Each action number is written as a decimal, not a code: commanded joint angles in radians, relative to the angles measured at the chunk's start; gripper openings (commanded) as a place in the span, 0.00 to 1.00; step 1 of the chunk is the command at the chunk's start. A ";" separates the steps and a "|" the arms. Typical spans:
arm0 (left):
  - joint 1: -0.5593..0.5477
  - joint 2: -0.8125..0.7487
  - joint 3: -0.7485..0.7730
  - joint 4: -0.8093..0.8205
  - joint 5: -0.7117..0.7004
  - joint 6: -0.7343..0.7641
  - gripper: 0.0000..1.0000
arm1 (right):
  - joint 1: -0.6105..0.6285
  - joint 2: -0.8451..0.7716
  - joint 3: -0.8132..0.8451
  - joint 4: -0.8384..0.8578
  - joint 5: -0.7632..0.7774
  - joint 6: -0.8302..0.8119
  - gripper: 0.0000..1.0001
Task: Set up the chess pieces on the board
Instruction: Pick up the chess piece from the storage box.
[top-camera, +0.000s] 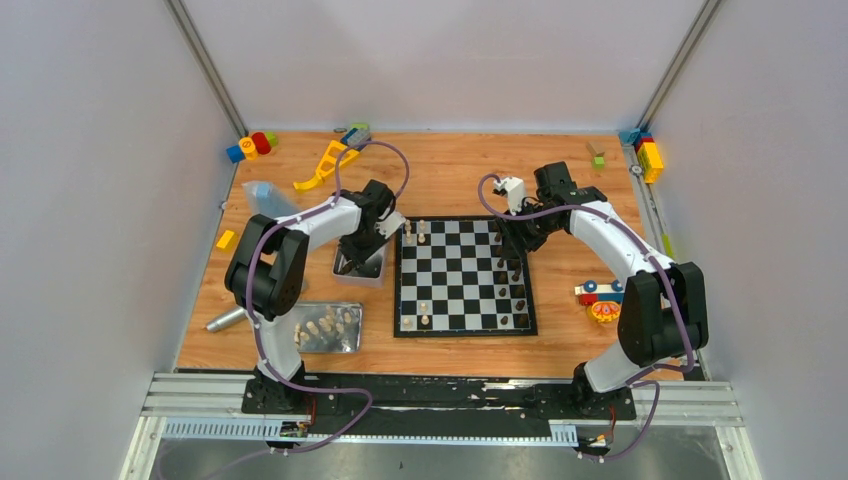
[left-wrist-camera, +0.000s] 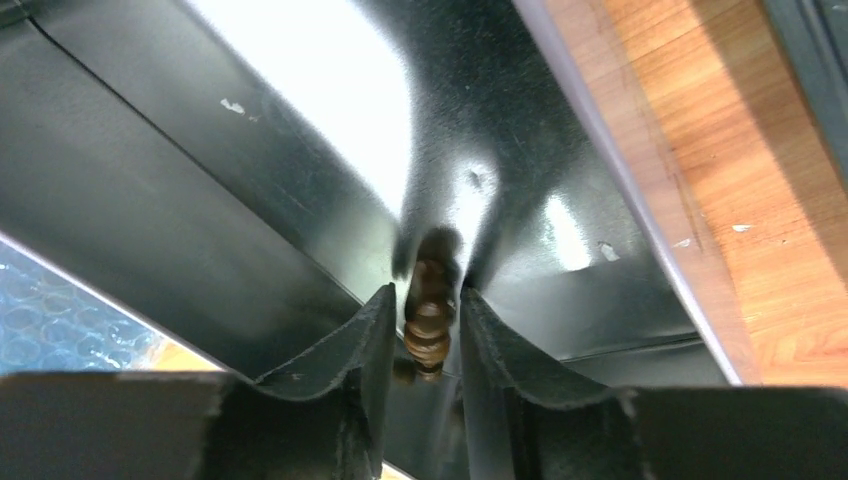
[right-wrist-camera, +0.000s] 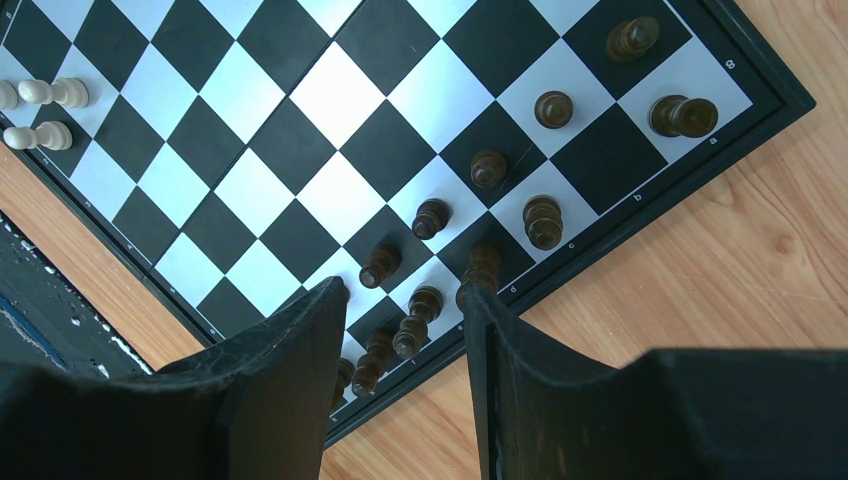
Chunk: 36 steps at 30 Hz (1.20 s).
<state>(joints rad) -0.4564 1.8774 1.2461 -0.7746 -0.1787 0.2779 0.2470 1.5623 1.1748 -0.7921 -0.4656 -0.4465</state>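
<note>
Closest to the near edge of the bench (top-camera: 560, 350), toward its left corner: a shiny tray (top-camera: 352, 347) holding a heap of pale cream pieces (top-camera: 325, 325), with a metal cylinder (top-camera: 225, 320) lying just beside it on the left. Further in, around mid-bench: the board (top-camera: 462, 270), lying flat and square to the edges. On its near-left squares, three more pale figures (top-camera: 416, 320), upright. Along its right-hand side, two rows of dark brown pieces (top-camera: 514, 285), seen upright from the right wrist. Off the board's right side, toward the right edge, a colourful toy (top-camera: 601, 298). Just beside the board's left side, a smaller tray (top-camera: 375, 275), with the left end effector (top-camera: 356, 256) reaching down into it. From the left wrist, seen pinching one dark brown piece (left-wrist-camera: 428, 320) between its two fingers (left-wrist-camera: 372, 330), over the tray's dark glossy floor. Over the far-right part of the board, the right end effector (right-wrist-camera: 405, 290), spread and holding nothing, hanging above the dark rows with one dark figure close by a fingertip. At the board's far-left corner, four more pale pieces (top-camera: 415, 233). Along the far edge, toy blocks (top-camera: 250, 146) near the left corner and more near the right corner
</note>
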 joint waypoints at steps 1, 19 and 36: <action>0.010 -0.013 -0.007 0.006 0.062 0.008 0.32 | 0.000 -0.027 0.001 0.022 -0.008 -0.012 0.48; 0.092 -0.297 -0.001 0.114 0.403 0.110 0.01 | 0.001 -0.060 0.104 -0.003 -0.042 0.004 0.48; 0.075 -0.319 0.004 0.442 1.008 -0.144 0.02 | -0.035 -0.122 0.043 0.173 -0.465 0.081 0.49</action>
<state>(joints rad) -0.3729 1.5539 1.2255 -0.5247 0.6270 0.2935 0.2226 1.5070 1.2369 -0.7712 -0.6708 -0.4255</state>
